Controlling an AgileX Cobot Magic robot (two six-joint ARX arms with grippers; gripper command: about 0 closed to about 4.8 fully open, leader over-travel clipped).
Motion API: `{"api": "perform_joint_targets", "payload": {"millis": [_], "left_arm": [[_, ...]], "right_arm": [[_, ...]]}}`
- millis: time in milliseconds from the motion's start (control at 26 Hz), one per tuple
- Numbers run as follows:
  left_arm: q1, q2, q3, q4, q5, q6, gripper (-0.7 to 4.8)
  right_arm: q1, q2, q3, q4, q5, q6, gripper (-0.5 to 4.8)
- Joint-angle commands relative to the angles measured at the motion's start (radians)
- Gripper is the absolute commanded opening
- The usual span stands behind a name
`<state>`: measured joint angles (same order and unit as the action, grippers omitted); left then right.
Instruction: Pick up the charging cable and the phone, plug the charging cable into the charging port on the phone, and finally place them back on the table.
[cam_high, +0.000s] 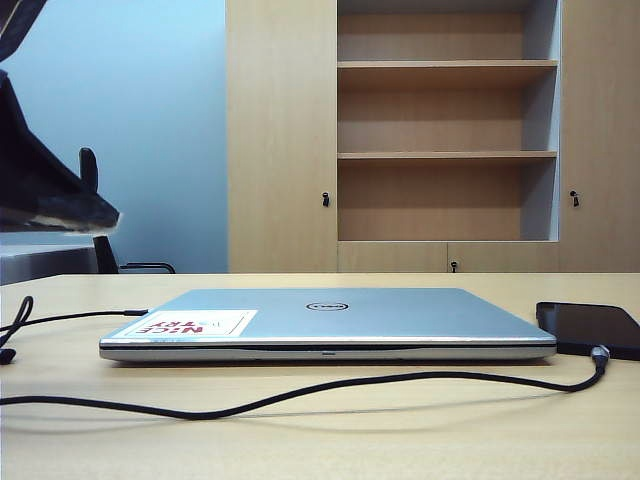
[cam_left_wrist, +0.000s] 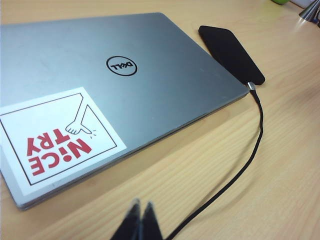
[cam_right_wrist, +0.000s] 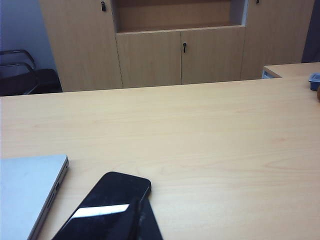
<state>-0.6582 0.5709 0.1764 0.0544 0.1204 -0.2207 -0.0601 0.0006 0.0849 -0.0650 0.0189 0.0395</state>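
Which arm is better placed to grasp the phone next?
Right, likely: the shut right gripper hangs right by the phone, while the shut left gripper is beside the charging cable, farther from it.

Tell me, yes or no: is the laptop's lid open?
No. The laptop lies fully closed on the table, its lid flat with the sticker facing up.

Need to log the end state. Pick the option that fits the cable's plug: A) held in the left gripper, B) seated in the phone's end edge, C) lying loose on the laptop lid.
B: in the left wrist view, the charging cable's plug sits at the phone's end, on the table.
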Motion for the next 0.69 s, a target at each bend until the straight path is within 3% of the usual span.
{"api": "perform_joint_targets", "payload": {"millis": [38,154,231,693], "left_arm": [[0.001,0.0,-0.01,0.016,0.002,0.004,-0.05],[0.001,0.0,-0.023,0.015,0.002,0.004,-0.05],[0.001,0.0,-0.028,0.019,0.002,0.004,-0.05],[0.0,-0.002,-0.028,0.183,0.002,0.008,-0.05]], "right_arm": [[0.0,-0.003,-0.04,0.105,0.005,-0.011,-0.01],[0.0,-0.003,-0.065,0.108,0.003,-0.01,-0.01],[0.0,-0.003,-0.065,0.099,0.005,-0.011,0.55],[-0.002,-0.003,-0.065,0.091,0.005,-0.006,0.53]]}}
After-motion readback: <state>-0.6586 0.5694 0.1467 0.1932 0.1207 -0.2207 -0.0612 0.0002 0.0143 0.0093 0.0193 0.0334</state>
